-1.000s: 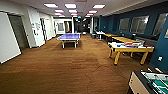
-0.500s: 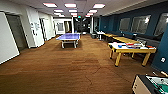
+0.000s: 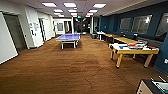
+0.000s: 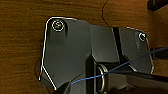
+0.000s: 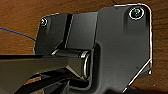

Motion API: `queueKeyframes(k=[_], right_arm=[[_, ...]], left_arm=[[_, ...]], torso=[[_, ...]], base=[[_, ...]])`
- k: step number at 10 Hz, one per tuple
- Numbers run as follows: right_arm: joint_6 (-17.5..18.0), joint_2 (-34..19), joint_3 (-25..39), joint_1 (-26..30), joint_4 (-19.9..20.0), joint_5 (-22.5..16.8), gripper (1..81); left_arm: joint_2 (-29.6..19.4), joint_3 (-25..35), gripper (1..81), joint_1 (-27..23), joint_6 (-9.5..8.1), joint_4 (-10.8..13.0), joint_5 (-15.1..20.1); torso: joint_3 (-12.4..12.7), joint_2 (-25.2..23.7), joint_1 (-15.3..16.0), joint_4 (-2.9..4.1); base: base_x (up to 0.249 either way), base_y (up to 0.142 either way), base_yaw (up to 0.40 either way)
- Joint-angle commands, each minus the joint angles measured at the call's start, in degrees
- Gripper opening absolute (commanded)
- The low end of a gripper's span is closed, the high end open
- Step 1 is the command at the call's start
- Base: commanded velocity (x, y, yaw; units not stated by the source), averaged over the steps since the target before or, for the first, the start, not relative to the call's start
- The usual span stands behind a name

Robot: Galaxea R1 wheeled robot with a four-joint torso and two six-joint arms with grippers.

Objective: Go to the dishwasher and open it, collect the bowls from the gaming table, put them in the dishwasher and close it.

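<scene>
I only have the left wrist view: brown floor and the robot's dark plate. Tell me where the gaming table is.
Observer: In the head view, the gaming table stands ahead on the right, white top on yellow legs, near the dark blue wall.
Operator: Say what's on it.
Observer: Something small and blue sits near its nearer end. It may be a bowl, but it is too blurred to be sure. Red and orange things lie beside it.
Operator: Report what's ahead on the left.
Observer: A blue table-tennis table stands farther down the room, left of the gaming table.
</scene>
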Motion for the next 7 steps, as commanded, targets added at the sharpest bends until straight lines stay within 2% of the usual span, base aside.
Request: queueKeyframes(k=[1, 7], right_arm=[[0.0, -0.5, 0.2, 2.5, 0.1, -2.6, 81.1], [0.0, -0.3, -0.6, 2.4, 0.0, -2.6, 81.1]], left_arm=[[-0.5, 0.1, 81.1, -2.8, -0.01, -0.2, 2.4], [-0.3, 0.1, 81.1, -2.8, -0.09, -0.3, 2.5]], torso=[[0.0, 0.0, 0.1, 0.0], [0.0, 0.0, 0.1, 0.0]], base=[[0.193, 0.0, 0.0], [0.203, 0.0, 0.0]])
